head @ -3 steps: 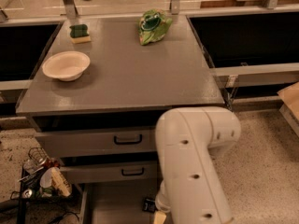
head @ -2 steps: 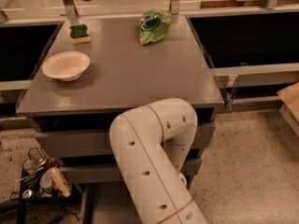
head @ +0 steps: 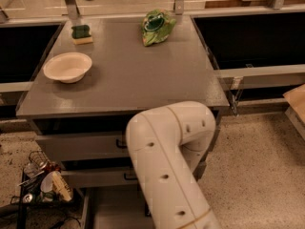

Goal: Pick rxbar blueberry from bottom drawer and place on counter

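Observation:
The counter (head: pixel 133 75) is the broad grey top of the cabinet. Below it the bottom drawer (head: pixel 112 209) stands pulled out, and a strip of its grey floor shows left of my arm. My white arm (head: pixel 167 161) bends at the cabinet's front edge and runs down across the drawers. My gripper is out of view, hidden behind or below this arm. The rxbar blueberry is hidden.
On the counter are a white bowl (head: pixel 67 67) at the left, a green-and-yellow sponge (head: pixel 82 34) at the back left and a green chip bag (head: pixel 157 26) at the back. The two upper drawers (head: pixel 76 147) are shut. A wire basket of clutter (head: pixel 43 185) sits on the floor at the left.
My arm's elbow has swung left across the drawer fronts and a little higher. It now covers the small dark thing seen in the bottom drawer a second ago.

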Robot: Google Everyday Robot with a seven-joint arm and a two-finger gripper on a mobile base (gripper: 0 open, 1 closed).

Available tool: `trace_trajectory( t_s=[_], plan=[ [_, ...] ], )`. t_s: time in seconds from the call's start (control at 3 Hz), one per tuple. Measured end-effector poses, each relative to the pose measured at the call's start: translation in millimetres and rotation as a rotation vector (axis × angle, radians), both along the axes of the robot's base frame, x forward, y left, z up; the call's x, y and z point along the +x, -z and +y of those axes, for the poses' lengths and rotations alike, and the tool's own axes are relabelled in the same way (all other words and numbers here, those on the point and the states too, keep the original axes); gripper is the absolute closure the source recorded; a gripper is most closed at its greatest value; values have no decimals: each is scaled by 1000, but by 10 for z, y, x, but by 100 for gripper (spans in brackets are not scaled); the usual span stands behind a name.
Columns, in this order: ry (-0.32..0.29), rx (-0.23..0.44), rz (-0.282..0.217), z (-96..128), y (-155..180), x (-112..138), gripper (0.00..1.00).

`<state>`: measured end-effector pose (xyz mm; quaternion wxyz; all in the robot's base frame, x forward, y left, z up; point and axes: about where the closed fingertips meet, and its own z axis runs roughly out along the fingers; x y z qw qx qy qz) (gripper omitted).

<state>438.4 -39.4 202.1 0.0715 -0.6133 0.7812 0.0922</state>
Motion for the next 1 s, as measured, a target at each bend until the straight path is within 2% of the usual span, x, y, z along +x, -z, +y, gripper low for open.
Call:
trace_trajectory(
  t_s=[0.33, 0.67, 1.0],
  plan=[
    [-98, 162, -15, 299, -233, -175, 0],
    [-88, 189, -16, 349, -249, -194, 0],
    [-88, 189, -16, 349, -249, -194, 0]
  ],
)
